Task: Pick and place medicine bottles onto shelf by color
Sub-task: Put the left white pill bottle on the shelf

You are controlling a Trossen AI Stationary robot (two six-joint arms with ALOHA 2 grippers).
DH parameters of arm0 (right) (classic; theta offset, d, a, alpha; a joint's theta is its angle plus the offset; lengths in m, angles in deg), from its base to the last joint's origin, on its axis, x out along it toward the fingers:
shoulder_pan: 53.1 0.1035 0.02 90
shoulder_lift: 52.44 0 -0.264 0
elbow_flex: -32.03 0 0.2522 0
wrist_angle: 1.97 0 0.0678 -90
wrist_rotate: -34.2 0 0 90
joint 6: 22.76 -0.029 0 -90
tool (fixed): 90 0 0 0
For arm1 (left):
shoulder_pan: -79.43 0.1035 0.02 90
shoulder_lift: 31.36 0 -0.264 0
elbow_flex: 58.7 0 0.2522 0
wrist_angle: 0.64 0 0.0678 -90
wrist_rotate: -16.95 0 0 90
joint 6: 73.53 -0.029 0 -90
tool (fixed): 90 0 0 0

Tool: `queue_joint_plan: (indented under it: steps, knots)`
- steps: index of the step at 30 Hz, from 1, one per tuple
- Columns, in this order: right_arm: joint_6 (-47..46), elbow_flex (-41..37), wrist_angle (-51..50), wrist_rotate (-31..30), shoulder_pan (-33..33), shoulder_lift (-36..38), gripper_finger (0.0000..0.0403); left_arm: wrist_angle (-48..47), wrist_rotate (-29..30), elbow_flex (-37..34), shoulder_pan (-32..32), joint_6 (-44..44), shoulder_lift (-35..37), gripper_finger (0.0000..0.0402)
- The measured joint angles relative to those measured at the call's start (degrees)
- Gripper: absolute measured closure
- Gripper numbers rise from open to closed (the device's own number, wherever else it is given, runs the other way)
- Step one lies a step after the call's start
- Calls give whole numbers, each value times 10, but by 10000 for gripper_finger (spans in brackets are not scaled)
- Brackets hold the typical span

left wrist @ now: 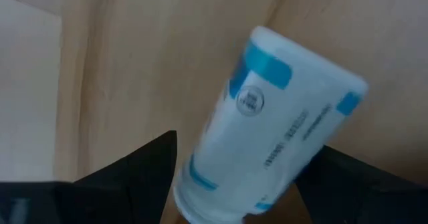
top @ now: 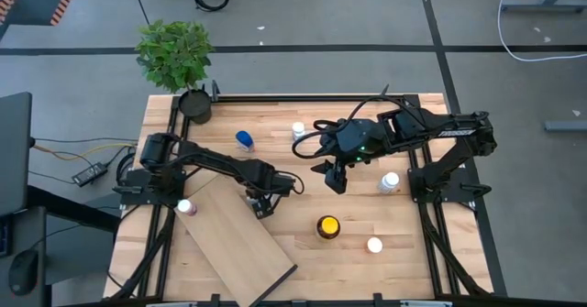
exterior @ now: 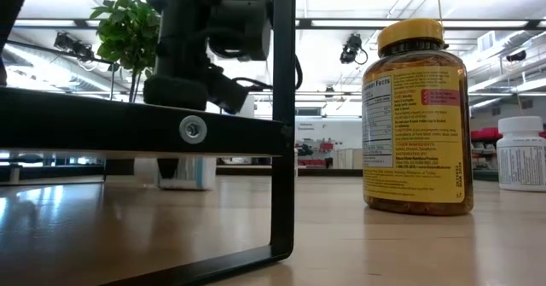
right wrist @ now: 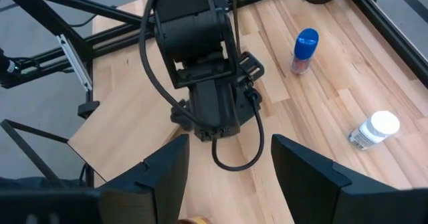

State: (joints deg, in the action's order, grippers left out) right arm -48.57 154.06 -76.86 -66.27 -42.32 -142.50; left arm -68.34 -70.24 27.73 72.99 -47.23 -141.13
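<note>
Left gripper [top: 263, 203] sits low at the shelf [top: 234, 243] far-right edge, fingers clamped on a white bottle w/ blue label [left wrist: 267, 124], which the left wrist view shows tilted between the two dark fingers, cap end toward the camera; right gripper [top: 336, 180] hangs above mid-table w/ fingers apart and nothing between them, looking across at the left arm. Shelf lies diagonal at near-left; a pinkish bottle [top: 186, 207] stands at its far-left corner, whether on or just beside the board can't be told. Other bottles are off the shelf: blue-capped one [top: 244, 140] far-left of centre, white-capped [top: 298, 129] far-centre, white [top: 390, 182] to the right, amber bottle w/ yellow cap [top: 327, 226] near-centre, small white-capped [top: 374, 246] near-right. Plant pot [top: 195, 104] at far-left corner. Risk, as judged: held bottle is skewed in the grip, so set down as is it would likely land on an edge and topple or roll off the board; also the two arms are close, so a reach by the right toward centre could clip the left.
</note>
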Motion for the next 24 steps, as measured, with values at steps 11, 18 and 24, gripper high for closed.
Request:
queue_joint_plan:
  steps: [11,18,24]
  knots:
    - [-1,0,0,-2,-2,0,184,-27,-6,20,7,-49,-1,217]
    - [1,0,0,-19,-2,0,184,-132,-18,123,19,-111,-1,236]
    - [37,0,-32,-20,8,3,184,-250,-18,267,22,-163,1,208]
